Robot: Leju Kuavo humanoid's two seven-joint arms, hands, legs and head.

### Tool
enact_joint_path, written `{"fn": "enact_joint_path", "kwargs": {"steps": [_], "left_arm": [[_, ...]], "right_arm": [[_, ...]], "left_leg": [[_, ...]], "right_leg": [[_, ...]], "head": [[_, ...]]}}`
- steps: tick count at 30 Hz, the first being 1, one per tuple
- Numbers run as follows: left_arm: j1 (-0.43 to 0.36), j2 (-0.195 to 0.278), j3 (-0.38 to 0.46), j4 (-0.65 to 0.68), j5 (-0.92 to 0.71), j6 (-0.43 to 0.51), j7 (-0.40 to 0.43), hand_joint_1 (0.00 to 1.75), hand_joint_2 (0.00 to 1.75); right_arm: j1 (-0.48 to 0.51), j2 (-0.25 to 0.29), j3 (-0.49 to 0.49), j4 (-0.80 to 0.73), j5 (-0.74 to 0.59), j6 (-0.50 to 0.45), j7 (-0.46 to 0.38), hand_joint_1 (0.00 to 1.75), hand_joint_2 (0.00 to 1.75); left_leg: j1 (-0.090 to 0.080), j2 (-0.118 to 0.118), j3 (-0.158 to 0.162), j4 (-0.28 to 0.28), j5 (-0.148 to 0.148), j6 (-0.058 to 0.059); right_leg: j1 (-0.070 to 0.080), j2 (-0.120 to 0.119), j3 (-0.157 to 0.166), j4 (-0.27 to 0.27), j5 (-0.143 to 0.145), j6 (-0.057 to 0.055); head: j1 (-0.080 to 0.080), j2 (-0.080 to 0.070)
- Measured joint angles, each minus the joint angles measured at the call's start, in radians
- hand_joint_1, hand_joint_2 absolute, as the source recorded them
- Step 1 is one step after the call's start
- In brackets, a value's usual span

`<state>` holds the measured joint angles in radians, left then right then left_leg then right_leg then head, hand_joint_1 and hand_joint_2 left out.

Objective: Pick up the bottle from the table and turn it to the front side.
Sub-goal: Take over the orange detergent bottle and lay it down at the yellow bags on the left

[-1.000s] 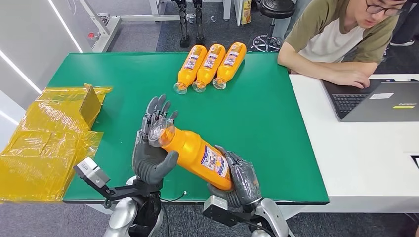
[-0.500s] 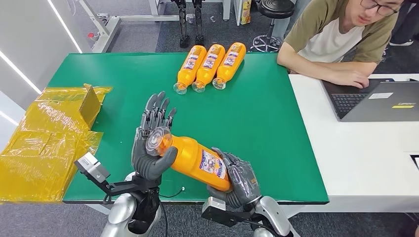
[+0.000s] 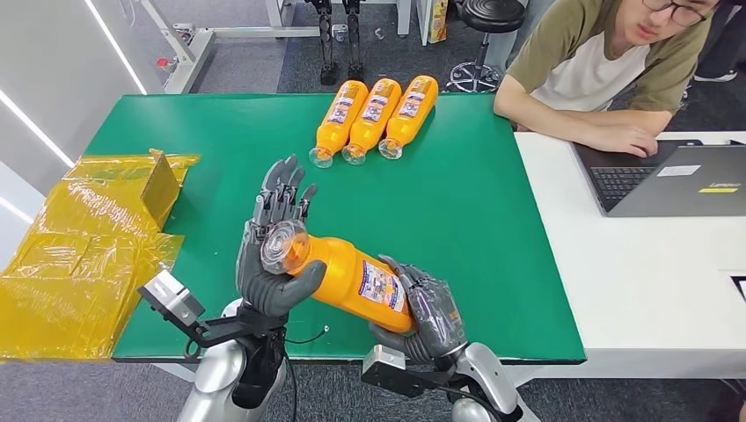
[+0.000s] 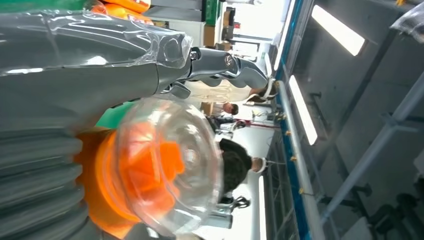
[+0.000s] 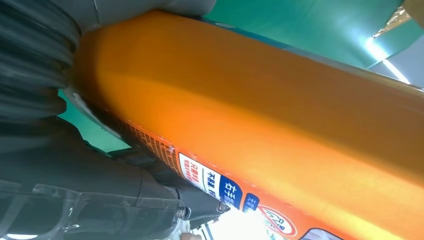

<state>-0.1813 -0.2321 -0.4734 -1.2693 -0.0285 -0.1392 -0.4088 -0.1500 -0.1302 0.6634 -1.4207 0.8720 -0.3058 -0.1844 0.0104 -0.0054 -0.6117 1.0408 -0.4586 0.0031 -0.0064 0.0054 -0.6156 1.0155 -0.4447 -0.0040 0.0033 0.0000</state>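
Orange plastic bottle with clear cap [image 3: 352, 277] held above near edge of green table mat [image 3: 475, 211], lying tilted, cap end toward robot's left. Right hand [image 3: 428, 318] wrapped around base end, gripping. Left hand [image 3: 273, 255] cupped at cap end, thumb under neck, fingers spread upright behind cap. Three matching orange bottles [image 3: 374, 116] lying side by side at far edge.

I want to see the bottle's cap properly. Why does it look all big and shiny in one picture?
Left wrist view: the clear cap sits very close to the camera, looming large with glare. Head view: the bottle looks sharp and evenly lit.
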Motion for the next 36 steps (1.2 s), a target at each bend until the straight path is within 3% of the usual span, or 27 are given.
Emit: {"fn": "enact_joint_path", "kwargs": {"steps": [7, 9, 11, 12, 27, 28, 31, 32, 36], "left_arm": [[0.001, 0.001, 0.0, 0.008, -0.037, -0.02, -0.003, 0.0, 1.75], [-0.001, 0.003, -0.003, 0.008, -0.082, -0.046, -0.016, 0.72, 1.75], [-0.004, 0.005, -0.004, 0.008, -0.118, -0.068, -0.023, 1.58, 1.75], [-0.006, 0.005, -0.004, 0.008, -0.124, -0.071, -0.023, 1.68, 1.75], [-0.029, -0.002, 0.003, 0.008, -0.102, -0.059, -0.017, 1.75, 1.75], [-0.028, -0.002, 0.006, 0.008, -0.099, -0.055, -0.016, 1.75, 1.75], [-0.021, -0.005, 0.012, 0.008, -0.097, -0.048, -0.015, 1.75, 1.75], [-0.018, -0.006, 0.013, 0.008, -0.096, -0.046, -0.015, 1.75, 1.75], [-0.004, -0.006, 0.014, 0.005, -0.093, -0.036, -0.015, 1.75, 1.75]], "right_arm": [[-0.008, 0.01, 0.0, 0.0, -0.002, 0.003, -0.005, 1.75, 1.75], [-0.026, 0.017, 0.001, 0.003, -0.001, 0.01, -0.005, 1.75, 1.75], [-0.043, 0.023, 0.001, 0.007, 0.004, 0.014, -0.004, 1.75, 1.75], [-0.047, 0.025, 0.002, 0.009, 0.006, 0.014, -0.002, 1.75, 1.75], [-0.088, 0.054, 0.001, 0.05, 0.012, 0.024, 0.015, 1.75, 1.75], [-0.091, 0.054, 0.001, 0.054, 0.012, 0.026, 0.014, 1.47, 1.75], [-0.094, 0.055, 0.001, 0.063, 0.012, 0.03, 0.013, 0.22, 1.75], [-0.093, 0.055, 0.002, 0.064, 0.011, 0.023, 0.013, 0.09, 1.75], [-0.079, 0.06, 0.002, 0.065, 0.01, -0.018, 0.013, 0.0, 1.75]], "left_leg": [[0.0, 0.0, 0.0, 0.0, 0.0, 0.0], [0.0, 0.0, 0.0, 0.0, 0.0, 0.0], [0.0, 0.0, 0.0, 0.0, 0.0, 0.0], [0.0, 0.0, 0.0, 0.0, 0.0, 0.0], [0.0, 0.0, 0.0, 0.0, 0.0, 0.0], [0.0, 0.0, 0.0, 0.0, 0.0, 0.0], [0.0, 0.0, 0.0, 0.0, 0.0, 0.0], [0.0, 0.0, 0.0, 0.0, 0.0, 0.0], [0.0, 0.0, 0.0, 0.0, 0.0, 0.0]], "right_leg": [[0.0, 0.0, 0.0, 0.0, 0.0, 0.0], [0.0, 0.0, 0.0, 0.0, 0.0, 0.0], [0.0, 0.0, 0.0, 0.001, 0.0, 0.0], [0.0, 0.0, 0.0, 0.001, 0.0, 0.0], [0.0, 0.0, 0.0, 0.001, 0.0, 0.0], [0.0, 0.0, 0.0, 0.001, 0.0, 0.0], [0.0, 0.0, 0.0, 0.001, 0.0, 0.0], [0.0, 0.0, 0.0, 0.001, 0.0, 0.0], [0.0, 0.0, 0.0, 0.001, 0.0, 0.0]], "head": [[0.0, 0.0], [0.0, 0.0], [0.0, 0.0], [0.0, 0.0], [0.0, 0.0], [0.0, 0.0], [0.0, 0.0], [0.0, 0.0], [0.0, 0.0]]}}
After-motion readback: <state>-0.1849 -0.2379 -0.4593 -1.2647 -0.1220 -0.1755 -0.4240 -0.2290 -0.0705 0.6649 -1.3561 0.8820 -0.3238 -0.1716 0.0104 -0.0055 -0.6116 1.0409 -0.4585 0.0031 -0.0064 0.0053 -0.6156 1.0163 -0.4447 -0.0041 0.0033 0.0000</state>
